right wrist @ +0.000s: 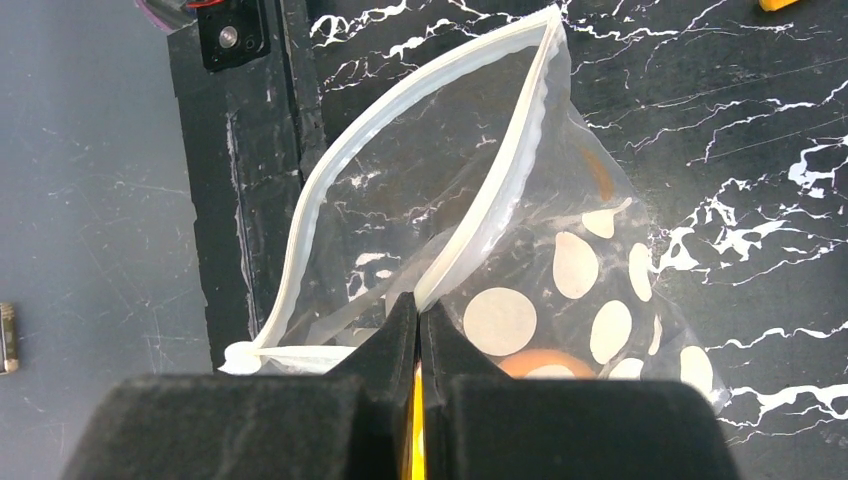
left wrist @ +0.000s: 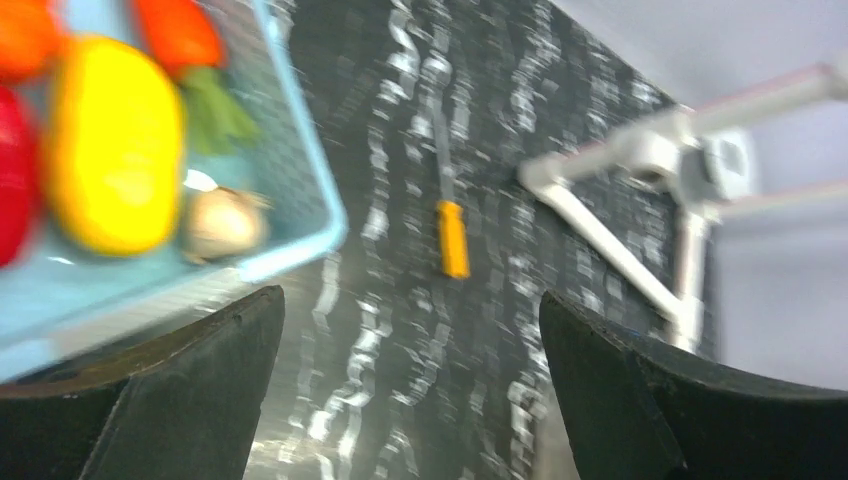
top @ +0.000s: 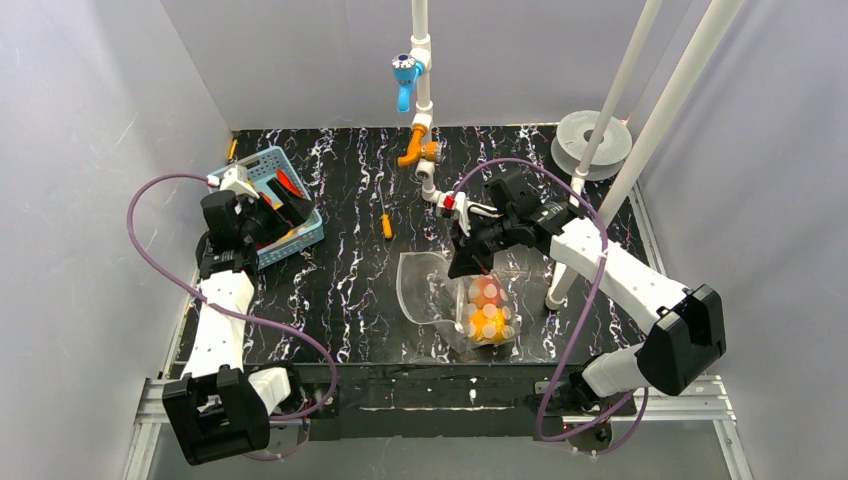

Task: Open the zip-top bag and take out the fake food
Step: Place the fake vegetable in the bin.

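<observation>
The zip-top bag (top: 455, 300), clear with white polka dots, lies near the table's front edge with its mouth gaping open. Fake food (top: 487, 312), orange and yellow pieces, sits inside it. My right gripper (top: 468, 266) is shut on the white zip rim (right wrist: 500, 190) of the bag (right wrist: 560, 270); an orange piece (right wrist: 545, 360) shows through the plastic. My left gripper (top: 283, 212) hovers over the light blue basket (top: 300, 238), open and holding nothing (left wrist: 410, 298). In the basket (left wrist: 320, 190) lie a yellow oblong piece (left wrist: 115, 145), a carrot (left wrist: 180, 30) and a red piece (left wrist: 12, 190).
An orange-handled screwdriver (top: 386, 224) lies mid-table, also seen from the left wrist (left wrist: 453, 235). A white pipe rig with a blue valve (top: 405, 75) and an orange valve (top: 418, 152) stands at the back. White poles (top: 600, 190) and a grey spool (top: 592, 140) stand at the right.
</observation>
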### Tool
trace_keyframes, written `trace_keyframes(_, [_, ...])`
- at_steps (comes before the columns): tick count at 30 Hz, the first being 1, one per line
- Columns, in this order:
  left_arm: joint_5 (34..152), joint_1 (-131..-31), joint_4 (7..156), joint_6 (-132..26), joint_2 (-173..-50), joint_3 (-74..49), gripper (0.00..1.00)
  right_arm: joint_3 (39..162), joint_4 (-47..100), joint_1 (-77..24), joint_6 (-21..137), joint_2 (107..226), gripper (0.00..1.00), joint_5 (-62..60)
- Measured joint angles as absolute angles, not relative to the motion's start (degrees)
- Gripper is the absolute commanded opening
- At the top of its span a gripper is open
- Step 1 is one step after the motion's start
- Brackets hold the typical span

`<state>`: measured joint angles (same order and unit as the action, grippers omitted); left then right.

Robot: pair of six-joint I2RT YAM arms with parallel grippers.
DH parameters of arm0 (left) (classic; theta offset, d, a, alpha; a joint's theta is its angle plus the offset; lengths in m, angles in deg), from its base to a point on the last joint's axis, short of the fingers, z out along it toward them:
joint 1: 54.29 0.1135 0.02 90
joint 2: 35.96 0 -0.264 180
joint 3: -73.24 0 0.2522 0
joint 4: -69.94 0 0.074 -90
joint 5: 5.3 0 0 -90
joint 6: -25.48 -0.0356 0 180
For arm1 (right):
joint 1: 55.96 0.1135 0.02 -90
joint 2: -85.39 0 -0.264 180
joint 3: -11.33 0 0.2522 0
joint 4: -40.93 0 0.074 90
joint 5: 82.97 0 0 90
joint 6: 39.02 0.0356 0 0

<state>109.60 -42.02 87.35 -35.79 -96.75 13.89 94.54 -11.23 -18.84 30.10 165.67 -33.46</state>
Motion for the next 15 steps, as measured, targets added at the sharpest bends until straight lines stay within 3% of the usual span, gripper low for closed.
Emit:
trace_keyframes(5, [123.69, -42.21, 87.19, -29.78, -96.79, 15.13, 0.98, 94.59, -12.49, -18.84, 29.07, 164.97, 0.01, -33.36])
trace_keyframes(15, [131.73, -51.43, 91.7, -28.53, -84.97, 18.22, 0.98, 102.58, -18.73, -18.83, 26.23, 164.96, 0.04, -28.98])
